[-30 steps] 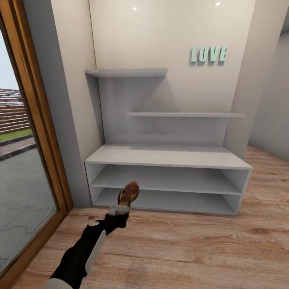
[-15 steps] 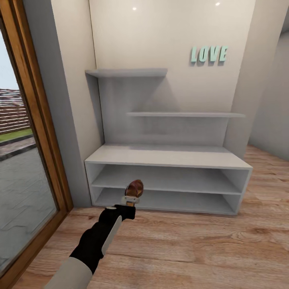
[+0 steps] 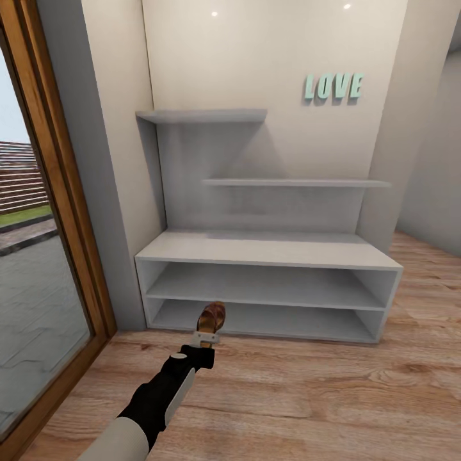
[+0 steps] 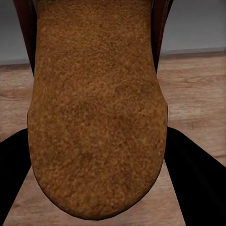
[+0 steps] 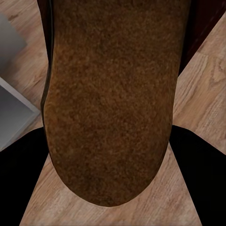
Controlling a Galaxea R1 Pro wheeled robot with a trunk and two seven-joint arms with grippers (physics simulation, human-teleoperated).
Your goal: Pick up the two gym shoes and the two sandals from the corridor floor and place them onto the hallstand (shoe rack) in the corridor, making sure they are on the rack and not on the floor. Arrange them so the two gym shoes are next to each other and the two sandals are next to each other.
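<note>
Sandal (image 3: 212,317) lower now, before hallstand (image 3: 269,251) on plank floor (image 3: 307,397)

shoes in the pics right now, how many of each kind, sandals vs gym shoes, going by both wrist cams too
sandals: 2, one in the left gripper as sandal in front of the hallstand, and one sandal sole close up in the right wrist view
gym shoes: 0 in view
total: 2
</note>
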